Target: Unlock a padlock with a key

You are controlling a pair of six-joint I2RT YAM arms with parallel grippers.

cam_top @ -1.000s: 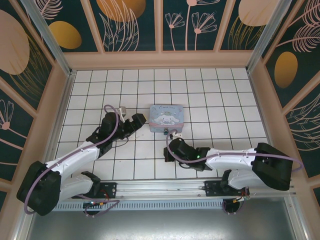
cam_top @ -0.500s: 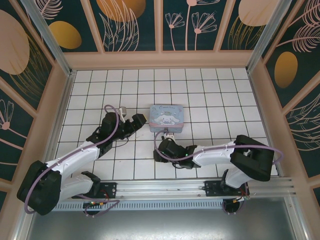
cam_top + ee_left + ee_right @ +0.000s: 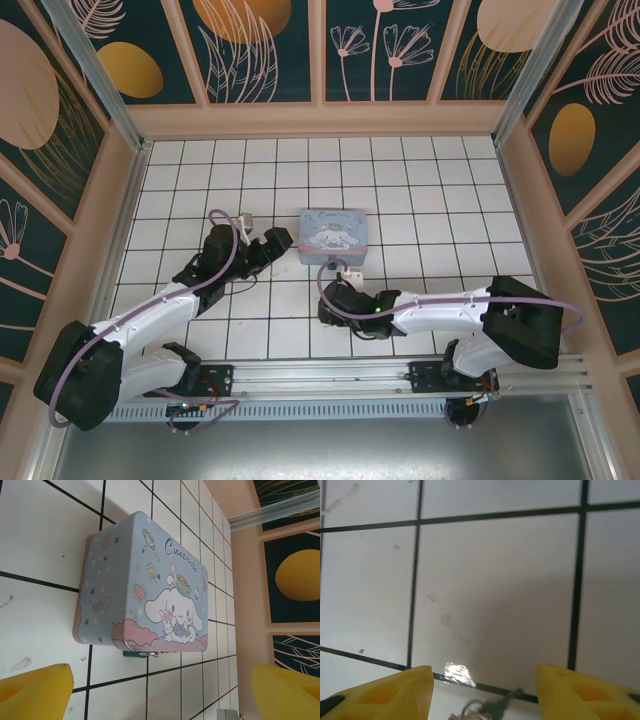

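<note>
my left gripper (image 3: 160,695) hovers just off the left end of the tin (image 3: 150,575), jaws spread wide and holding nothing, both yellow fingers clear of the lid. the tin is pale blue with a cartoon dog on top, and it lies flat on the tiled floor (image 3: 495,590). the padlock (image 3: 139,653) hangs at the middle of the tin's near edge. only a sliver of its blue body and a bit of metal peek out from under the rim, so i cannot tell from here whether the shackle is shut.

my right gripper (image 3: 482,692) is low over the tile on the near side of the tin, fingers apart and gripping nothing. the key (image 3: 495,707) lies on the floor between them on its small ring, right at the bottom of my wrist view, touching neither finger.

as i judge it, the job is at its start. the key is not in my grasp and not in the lock, and nothing suggests the padlock is undone. what is left is picking up the key, steadying the padlock, inserting, turning.

what gets in the way: the key is thin and flat on a glossy tile, so it will be hard to pinch. the padlock is tucked under the tin's rim, and my right arm's cable loops close to that same near edge.
</note>
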